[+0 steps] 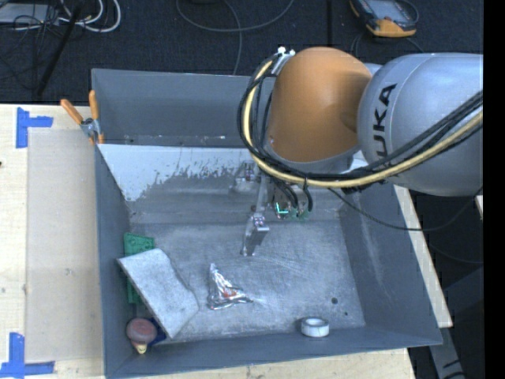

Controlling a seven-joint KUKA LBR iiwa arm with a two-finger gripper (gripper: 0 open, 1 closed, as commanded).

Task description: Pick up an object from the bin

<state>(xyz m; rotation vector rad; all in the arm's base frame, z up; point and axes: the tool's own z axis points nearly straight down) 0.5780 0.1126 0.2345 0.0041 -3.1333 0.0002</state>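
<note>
We see the gripper (pixel 250 247) hanging low over the middle of the bin (pixel 173 109), just below centre frame. It sits under the orange cover (pixel 316 105) of the arm (pixel 426 125), which comes in from the upper right. Black and yellow cables (pixel 256 144) loop round the cover's left side. The gripper's tip is close to the bare grey floor, though we cannot tell whether it touches. We also cannot tell how far the gripper is open. We see nothing held in it.

The nearest thing is a crumpled silvery wrapper (pixel 225 289) with a spot of red in its folds. It lies on the floor below the gripper and slightly to its left in the frame. It is near the gripper but clearly apart from it, with bare floor between them.

The rest of the bin's contents lie farther off. A small white ring (pixel 315 327) lies flat near the front wall, at lower right of the wrapper and well apart from the gripper. The others are gathered in the lower left corner. There a grey-white slab (pixel 158 289) leans at a slant. A green piece (pixel 138 245) shows just above it against the left wall. A reddish-brown knob (pixel 142 330) sits at the slab's lower end, in the very corner.
</note>
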